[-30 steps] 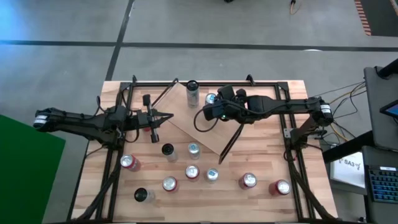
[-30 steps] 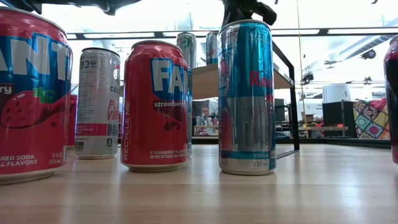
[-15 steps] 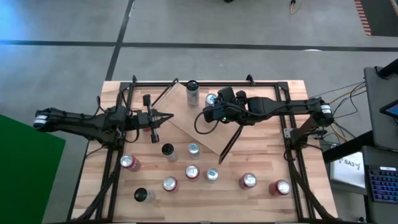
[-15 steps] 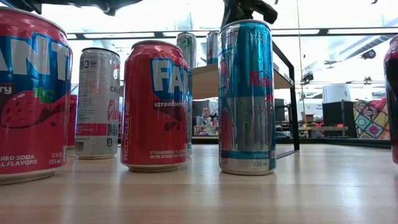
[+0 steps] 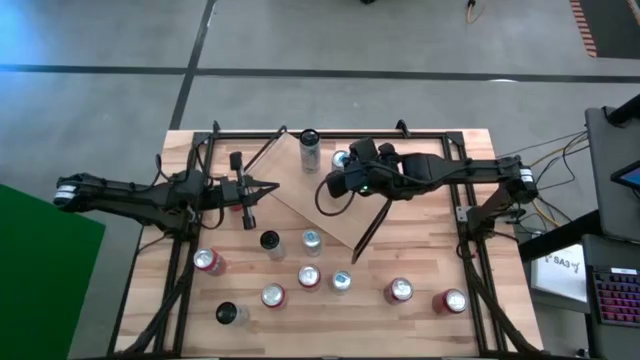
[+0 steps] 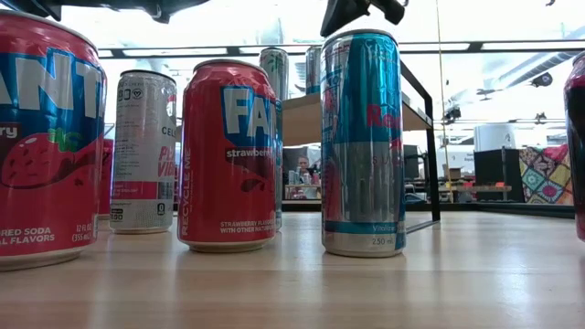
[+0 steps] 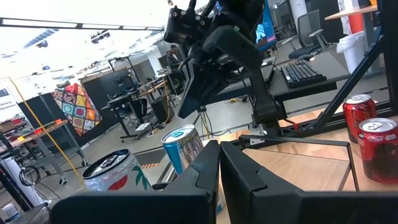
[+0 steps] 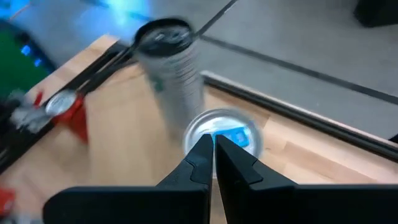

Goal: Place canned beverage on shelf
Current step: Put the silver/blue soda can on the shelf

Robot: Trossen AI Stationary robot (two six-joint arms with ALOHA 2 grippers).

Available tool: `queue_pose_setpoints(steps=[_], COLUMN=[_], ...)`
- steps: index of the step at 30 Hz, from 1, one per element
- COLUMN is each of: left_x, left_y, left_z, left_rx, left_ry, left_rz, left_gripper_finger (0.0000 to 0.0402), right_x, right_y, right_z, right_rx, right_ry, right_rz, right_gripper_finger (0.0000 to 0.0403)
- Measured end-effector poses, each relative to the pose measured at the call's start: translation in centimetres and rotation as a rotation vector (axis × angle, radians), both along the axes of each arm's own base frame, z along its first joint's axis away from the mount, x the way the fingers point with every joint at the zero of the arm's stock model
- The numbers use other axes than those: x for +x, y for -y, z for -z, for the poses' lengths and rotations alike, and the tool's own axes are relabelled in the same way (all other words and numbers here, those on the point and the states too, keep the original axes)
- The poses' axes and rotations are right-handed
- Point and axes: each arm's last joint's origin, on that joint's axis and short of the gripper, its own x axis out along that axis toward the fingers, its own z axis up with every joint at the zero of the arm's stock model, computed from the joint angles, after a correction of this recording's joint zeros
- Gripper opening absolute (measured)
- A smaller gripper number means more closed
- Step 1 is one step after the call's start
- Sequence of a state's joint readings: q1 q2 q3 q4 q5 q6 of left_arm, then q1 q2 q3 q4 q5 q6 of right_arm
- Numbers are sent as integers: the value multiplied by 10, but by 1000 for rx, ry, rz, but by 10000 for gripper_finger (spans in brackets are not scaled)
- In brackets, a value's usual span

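Shelf (image 5: 322, 205) lies at upper centre of the table (image 5: 420, 255) in the high view, and we see two cans on it: a tall grey can (image 5: 309, 149) and a blue-topped can (image 5: 341, 159). Our right end effector (image 5: 333, 186), fingers closed on nothing, hangs just beside the blue-topped can, partly hiding it. Our left end effector (image 5: 262, 187), also closed and empty, waits at the shelf's left. In the low view, red cans (image 6: 227, 155) and a blue can (image 6: 362, 142) block most of the shelf.
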State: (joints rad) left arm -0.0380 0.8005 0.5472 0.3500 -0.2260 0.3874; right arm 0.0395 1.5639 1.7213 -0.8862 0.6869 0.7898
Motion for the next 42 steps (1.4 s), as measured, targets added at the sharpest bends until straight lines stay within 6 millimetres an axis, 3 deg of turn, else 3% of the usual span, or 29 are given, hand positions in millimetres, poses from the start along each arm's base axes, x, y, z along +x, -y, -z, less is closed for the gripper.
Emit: queue_pose_setpoints(steps=[6, 11, 19, 27, 33, 42], left_x=[0, -3, 4, 35, 63, 79], left_y=[0, 1, 12, 21, 21, 22], left_z=[-1, -14, 0, 17, 31, 37], left_rx=[-19, -176, -382, -446, -437, -440], left_ry=[8, 80, 4, 0, -15, -44], left_rz=[2, 26, 271, 302, 214, 165], left_gripper_finger=[0, 0, 0, 0, 0, 0], right_x=[2, -3, -35, -37, -37, -37], right_y=[-7, -12, -9, -15, -19, -20], right_z=[1, -1, 18, 36, 41, 68], right_rx=[167, 244, 147, 10, -97, -275], right_ry=[-32, -69, -461, -550, -480, -130], right_rz=[-234, -373, -274, -416, -527, -578], right_gripper_finger=[9, 9, 9, 9, 9, 9])
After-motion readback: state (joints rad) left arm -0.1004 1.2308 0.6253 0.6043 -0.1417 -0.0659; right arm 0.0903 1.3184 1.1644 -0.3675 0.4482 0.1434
